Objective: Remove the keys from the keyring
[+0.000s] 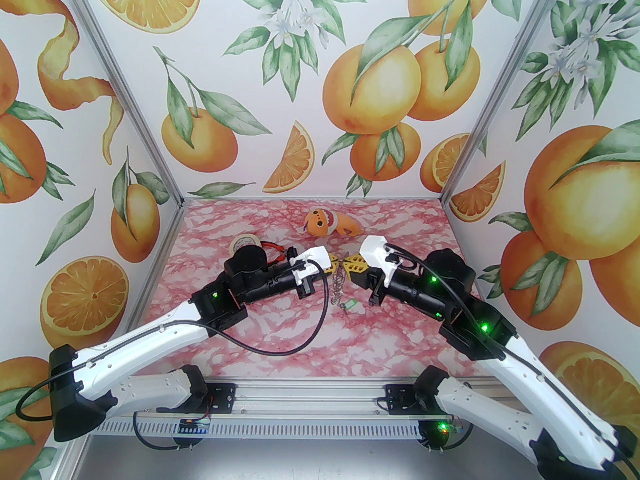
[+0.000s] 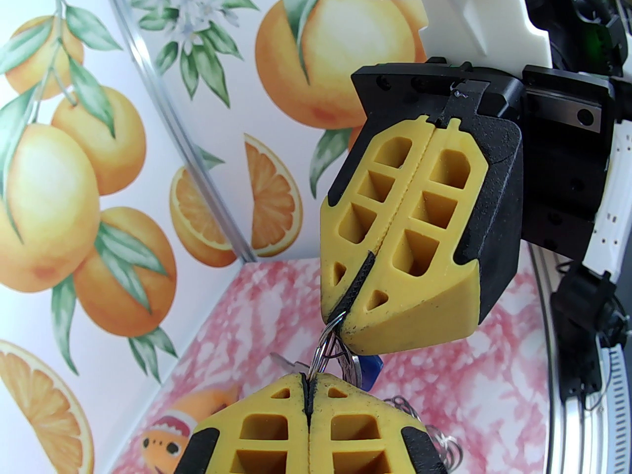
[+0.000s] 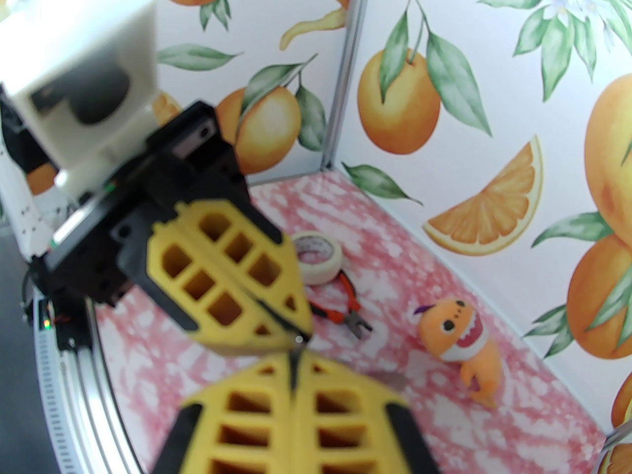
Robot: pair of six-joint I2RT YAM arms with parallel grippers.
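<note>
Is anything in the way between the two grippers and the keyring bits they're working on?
Nothing visible is. The left gripper and the right gripper face tip to tip, each shut on the same small split ring, with the blue key right behind it. The tape and pliers lie apart from them.

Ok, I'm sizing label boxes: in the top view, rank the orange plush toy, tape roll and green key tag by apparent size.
1. plush toy, clearly largest.
2. tape roll, partly hidden by the left arm.
3. green key tag, smallest.
</note>
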